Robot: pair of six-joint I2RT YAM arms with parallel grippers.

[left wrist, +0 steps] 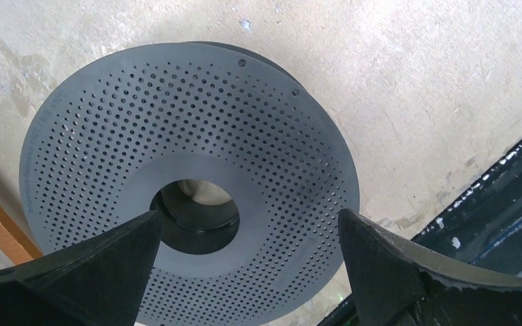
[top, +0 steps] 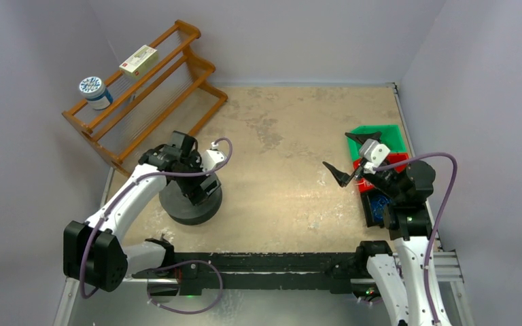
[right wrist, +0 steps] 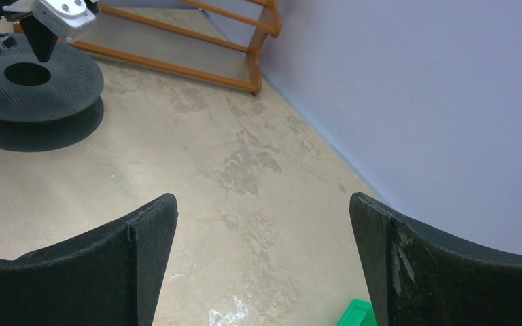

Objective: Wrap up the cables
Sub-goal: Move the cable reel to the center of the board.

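A dark grey perforated spool [top: 189,206] lies flat on the table at the left; it also shows in the left wrist view [left wrist: 190,122] and in the right wrist view [right wrist: 34,81]. My left gripper [top: 200,189] hangs just above the spool, open and empty, its jaws wide apart [left wrist: 248,216] over the spool's centre hole. My right gripper [top: 351,155] is open and empty, raised above the table by the coloured bins [right wrist: 264,200]. No thread-thin pale cable shows clearly; faint pale lines run along the wooden rack [top: 139,102], and I cannot tell what they are.
The wooden rack stands at the back left with a white box [top: 139,60] and a round tin [top: 94,92] on top. Green [top: 387,136], red [top: 397,161] and black [top: 379,206] bins sit at the right edge. A black rail [top: 279,261] runs along the near edge.
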